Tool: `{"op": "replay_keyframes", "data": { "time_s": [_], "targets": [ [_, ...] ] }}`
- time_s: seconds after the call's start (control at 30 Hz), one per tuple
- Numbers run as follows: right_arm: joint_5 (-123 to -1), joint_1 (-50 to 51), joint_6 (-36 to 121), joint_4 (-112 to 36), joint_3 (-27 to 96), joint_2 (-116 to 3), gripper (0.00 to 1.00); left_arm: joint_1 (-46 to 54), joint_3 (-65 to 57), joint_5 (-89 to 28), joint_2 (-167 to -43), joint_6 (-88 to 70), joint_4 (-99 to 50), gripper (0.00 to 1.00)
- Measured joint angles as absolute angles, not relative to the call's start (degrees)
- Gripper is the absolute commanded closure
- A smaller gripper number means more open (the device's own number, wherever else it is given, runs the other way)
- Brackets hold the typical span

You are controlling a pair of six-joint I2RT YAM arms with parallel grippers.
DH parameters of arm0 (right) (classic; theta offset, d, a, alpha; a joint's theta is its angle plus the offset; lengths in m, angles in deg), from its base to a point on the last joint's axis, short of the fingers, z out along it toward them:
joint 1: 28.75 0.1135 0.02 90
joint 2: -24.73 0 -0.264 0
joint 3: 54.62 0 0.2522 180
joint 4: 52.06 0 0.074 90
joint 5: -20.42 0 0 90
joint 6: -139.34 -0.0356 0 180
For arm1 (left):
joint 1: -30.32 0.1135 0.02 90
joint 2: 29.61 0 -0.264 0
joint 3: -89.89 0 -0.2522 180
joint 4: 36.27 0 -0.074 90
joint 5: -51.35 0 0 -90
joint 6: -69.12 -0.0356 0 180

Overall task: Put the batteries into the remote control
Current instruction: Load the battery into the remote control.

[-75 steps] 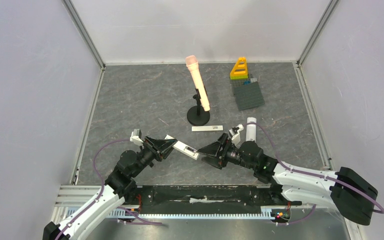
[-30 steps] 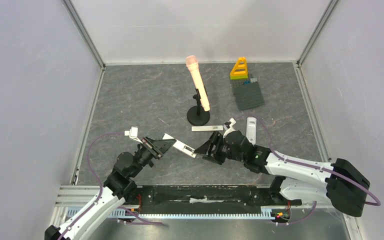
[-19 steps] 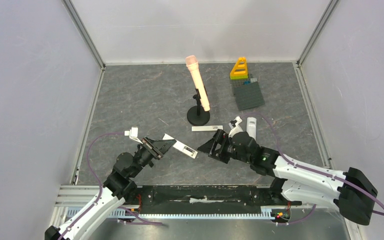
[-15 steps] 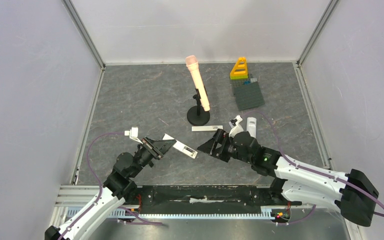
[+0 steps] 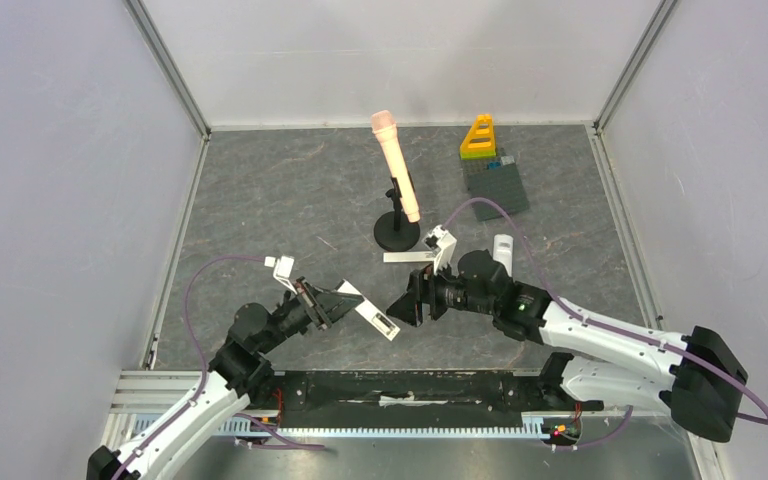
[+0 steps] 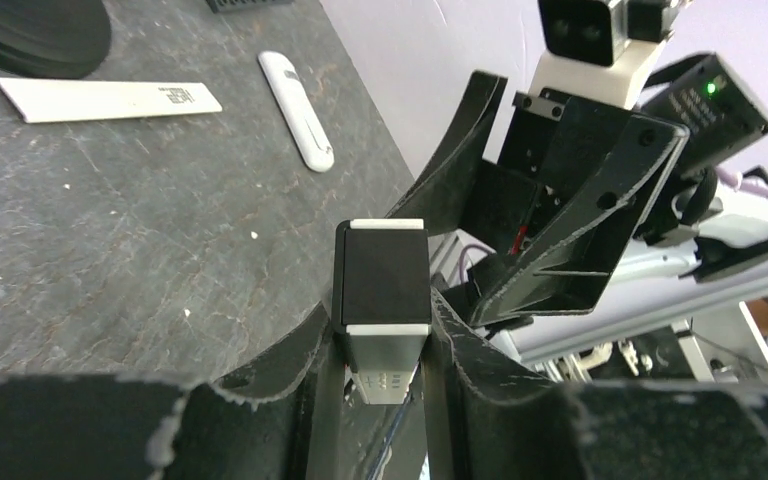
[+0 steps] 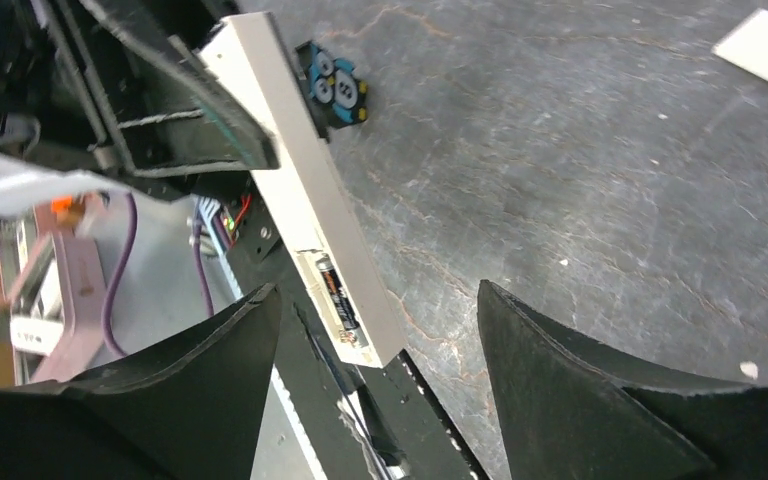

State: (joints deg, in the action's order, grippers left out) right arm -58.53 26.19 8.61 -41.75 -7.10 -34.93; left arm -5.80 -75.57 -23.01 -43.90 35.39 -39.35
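Observation:
My left gripper (image 5: pixel 348 303) is shut on a long white remote (image 5: pixel 372 316) and holds it above the table, its free end toward the right arm. In the left wrist view the remote (image 6: pixel 381 290) sits clamped between both fingers. In the right wrist view the remote (image 7: pixel 298 190) shows an open compartment near its end, with one orange-and-dark battery (image 7: pixel 335 296) inside. My right gripper (image 5: pixel 406 303) is open and empty, and its jaws are near that end (image 7: pixel 378 292) without touching it. No other batteries show.
A white strip (image 5: pixel 415 257) and a second white remote (image 5: pixel 501 252) lie on the table behind my grippers. A pink microphone (image 5: pixel 396 165) stands on a black base (image 5: pixel 397 234). A grey brick plate (image 5: pixel 498 188) and a yellow piece (image 5: pixel 478 137) sit at the back right.
My left gripper has swung the remote's free end down toward the near edge. My right gripper has turned near that end and stayed open.

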Motion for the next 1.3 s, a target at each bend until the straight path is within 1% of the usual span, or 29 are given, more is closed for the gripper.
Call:
{"op": "replay_keyframes", "data": {
  "time_s": [0.3, 0.63, 0.7, 0.77, 0.8, 0.87, 1.03, 1.07, 1.1, 1.13, 1.2, 1.27, 1.3],
  "targets": [
    [-44.6, 26.2, 19.4, -42.5, -6.9, -37.6, 0.27, -5.8, -75.2, -13.6, -49.8, 32.5, -45.0, 0.98],
    [-38.4, 26.2, 21.3, -45.3, -8.3, -39.4, 0.34, -5.8, -75.1, -10.8, -51.5, 31.8, -48.8, 0.98],
    [-37.9, 26.2, 21.5, -45.4, -8.6, -40.1, 0.39, -5.8, -75.1, -10.7, -51.5, 31.9, -49.3, 0.98],
    [-37.9, 26.2, 21.7, -45.4, -8.7, -40.7, 0.47, -5.8, -75.1, -10.5, -51.5, 31.9, -49.7, 0.98],
    [-37.9, 26.2, 21.7, -45.4, -8.7, -40.9, 0.54, -5.8, -75.1, -10.4, -51.5, 31.9, -49.9, 0.98],
    [-37.9, 26.2, 22.1, -45.5, -8.7, -41.0, 0.61, -5.8, -75.1, -10.4, -51.6, 31.9, -50.1, 0.98],
    [-37.7, 26.3, 21.7, -46.2, -8.7, -41.3, 0.7, -5.8, -75.1, -10.6, -51.9, 31.8, -50.1, 0.98],
    [-37.7, 26.4, 21.6, -46.3, -8.7, -41.4, 0.71, -5.8, -75.1, -10.6, -51.9, 31.8, -50.1, 0.98],
    [-37.7, 26.4, 21.6, -46.4, -8.7, -41.4, 0.69, -5.8, -75.1, -10.6, -52.0, 31.9, -50.1, 0.98],
    [-37.7, 26.4, 21.5, -46.4, -8.7, -41.4, 0.64, -5.8, -75.1, -10.7, -52.0, 31.9, -50.1, 0.98],
    [-37.7, 26.4, 21.5, -46.4, -8.7, -41.4, 0.41, -5.8, -75.1, -10.8, -52.0, 31.9, -50.1, 0.98],
    [-38.3, 26.4, 21.1, -46.4, -8.7, -41.4, 0.28, -5.8, -75.1, -11.3, -52.0, 31.8, -49.9, 0.98],
    [-38.9, 26.4, 21.1, -46.4, -8.7, -41.3, 0.23, -5.8, -74.9, -12.0, -51.8, 31.8, -48.8, 0.98]
  ]
}}
